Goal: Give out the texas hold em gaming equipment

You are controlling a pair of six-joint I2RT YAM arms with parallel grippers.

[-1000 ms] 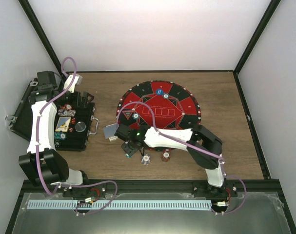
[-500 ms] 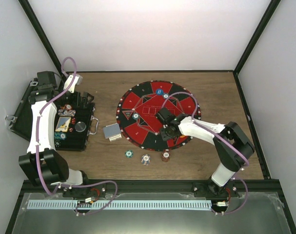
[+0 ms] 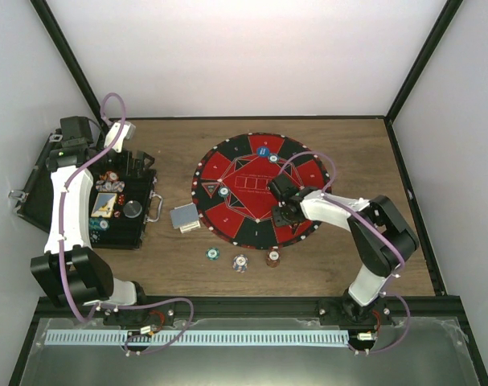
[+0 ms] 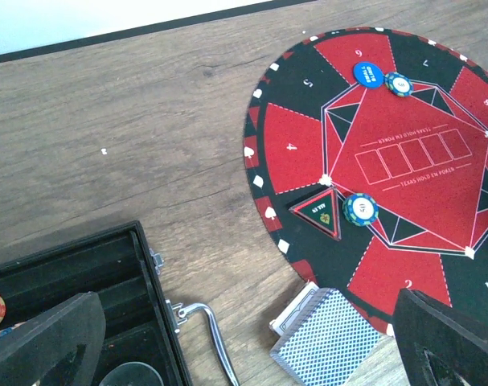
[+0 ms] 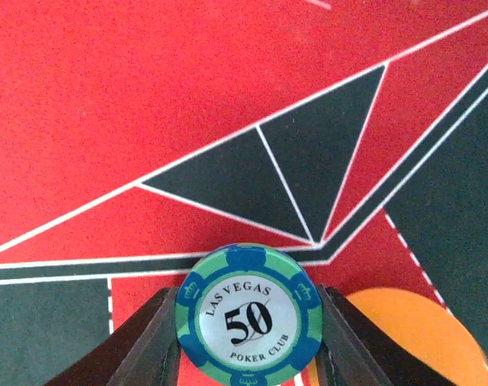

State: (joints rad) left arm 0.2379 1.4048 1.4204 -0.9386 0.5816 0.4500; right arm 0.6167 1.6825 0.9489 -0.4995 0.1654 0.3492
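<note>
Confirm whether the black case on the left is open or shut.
Open. The black case has its lid swung back to the left, and chips show lying inside it.

The right fingers (gripping a chip) have swung from the teal chips over the mat.

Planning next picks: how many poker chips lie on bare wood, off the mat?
More than 3, in three stacks in a row beside the mat's near edge: teal left, pale middle, brown right. The right arm may hide others.
</note>
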